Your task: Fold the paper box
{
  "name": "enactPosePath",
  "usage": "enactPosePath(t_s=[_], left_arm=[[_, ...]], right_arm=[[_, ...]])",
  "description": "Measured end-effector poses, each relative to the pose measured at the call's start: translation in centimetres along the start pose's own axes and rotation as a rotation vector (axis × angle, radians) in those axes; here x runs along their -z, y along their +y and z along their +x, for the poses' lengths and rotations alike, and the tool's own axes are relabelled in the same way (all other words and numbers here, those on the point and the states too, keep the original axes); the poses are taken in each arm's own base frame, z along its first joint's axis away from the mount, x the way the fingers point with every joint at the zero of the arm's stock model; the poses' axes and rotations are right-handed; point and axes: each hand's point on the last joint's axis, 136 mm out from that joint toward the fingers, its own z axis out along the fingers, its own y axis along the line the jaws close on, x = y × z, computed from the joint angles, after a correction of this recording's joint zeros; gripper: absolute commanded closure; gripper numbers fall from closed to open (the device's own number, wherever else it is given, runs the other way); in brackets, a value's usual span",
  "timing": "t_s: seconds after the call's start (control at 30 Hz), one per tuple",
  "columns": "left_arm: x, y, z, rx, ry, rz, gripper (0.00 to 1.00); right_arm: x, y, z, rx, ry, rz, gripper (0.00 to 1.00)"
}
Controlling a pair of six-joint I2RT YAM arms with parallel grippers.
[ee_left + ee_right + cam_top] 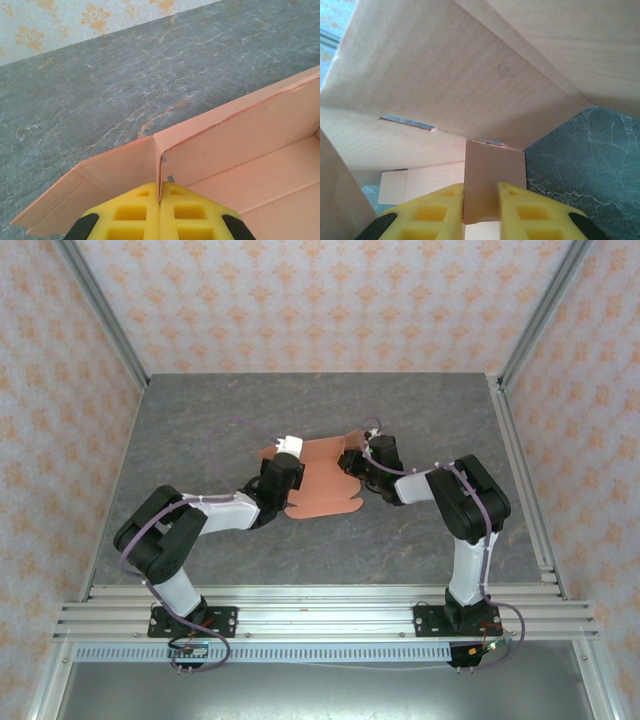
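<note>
The paper box is salmon-orange card, partly folded, lying mid-table between the two arms. My left gripper is at the box's left end. In the left wrist view the left gripper is shut on a thin upright wall at a corner of the paper box. My right gripper is at the box's right end. In the right wrist view the right gripper has its jaws slightly apart at a small flap, under raised card panels.
The grey marbled table stretches bare to the left, right and far side of the box. Patterned walls and metal frame posts enclose it. A rail runs along the near edge by the arm bases.
</note>
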Motion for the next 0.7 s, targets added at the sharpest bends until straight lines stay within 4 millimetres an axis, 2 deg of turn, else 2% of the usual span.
enactPosePath(t_s=[0.13, 0.3, 0.5, 0.7], left_arm=[[0.0, 0.1, -0.1, 0.002, -0.001, -0.007, 1.0], [-0.1, 0.4, -0.1, 0.006, -0.002, -0.019, 1.0], [-0.1, 0.5, 0.0, 0.006, 0.0, -0.023, 1.0], [-0.1, 0.6, 0.1, -0.002, 0.005, -0.024, 1.0]], right_arm=[[-0.2, 0.3, 0.1, 0.027, 0.01, 0.01, 0.86], [-0.6, 0.6, 0.1, 0.065, 0.022, 0.042, 0.84], [-0.3, 0.5, 0.5, 0.106, 0.036, 0.091, 0.75], [2.1, 1.8, 0.7, 0.153, 0.056, 0.121, 0.68]])
